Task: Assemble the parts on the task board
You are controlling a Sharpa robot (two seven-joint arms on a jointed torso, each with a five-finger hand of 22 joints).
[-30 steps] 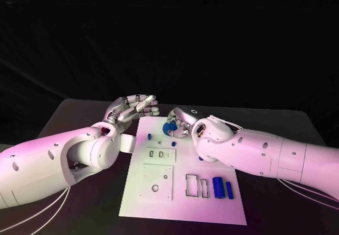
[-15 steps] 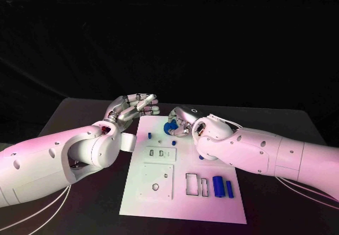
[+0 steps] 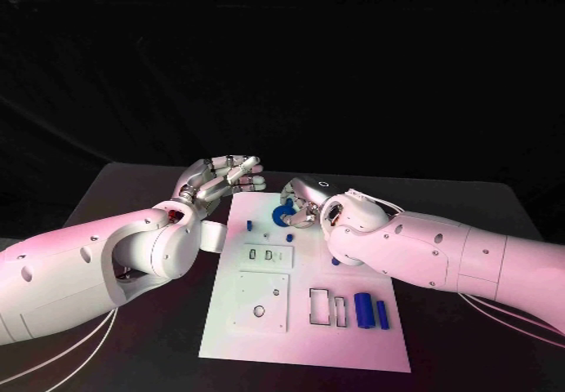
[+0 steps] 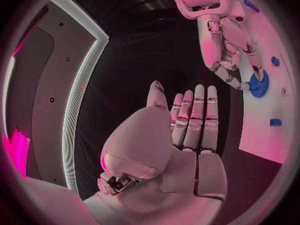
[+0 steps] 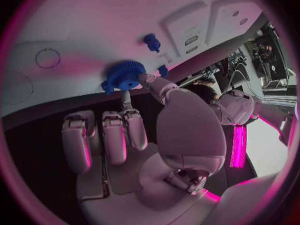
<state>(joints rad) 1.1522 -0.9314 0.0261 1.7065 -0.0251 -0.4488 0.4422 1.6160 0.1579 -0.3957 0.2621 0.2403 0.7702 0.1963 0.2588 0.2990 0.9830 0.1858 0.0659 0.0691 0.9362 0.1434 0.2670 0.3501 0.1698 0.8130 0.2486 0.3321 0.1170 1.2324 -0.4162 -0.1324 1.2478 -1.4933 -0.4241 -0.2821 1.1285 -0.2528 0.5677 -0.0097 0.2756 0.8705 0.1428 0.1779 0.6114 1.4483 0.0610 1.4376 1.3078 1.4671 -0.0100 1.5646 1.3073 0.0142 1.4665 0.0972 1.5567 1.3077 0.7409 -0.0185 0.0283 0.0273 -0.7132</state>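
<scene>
1. A black table point(image 3: 141, 184) stands before a dark backdrop, and the white task board point(image 3: 242, 343) lies along its middle, running from near to far.
2. The left hand point(image 3: 218, 184) is raised just beyond the board's far left corner; its fingers are straight and close together and it holds nothing, the palm plain in the left wrist view point(image 4: 187, 130).
3. The right hand point(image 3: 309, 204) sits over the far end of the board, and the right wrist view point(image 5: 134, 130) shows its thumb and a fingertip pinching a blue gear point(image 5: 123, 75) at the toothed rim.
4. That blue gear point(image 3: 284, 216) is at the far end of the board, near its middle; whether it rests on the surface or is lifted a little, I cannot tell.
5. A small blue peg point(image 3: 250, 224) stands left of the gear, and another small blue part point(image 3: 288, 238) lies just nearer.
6. Near the board's near right, two blue cylinders point(image 3: 371, 311) lie side by side, right of two rectangular slots point(image 3: 327, 308).
7. A raised white plate with a round hole point(image 3: 261, 302) sits on the near left of the board.
</scene>
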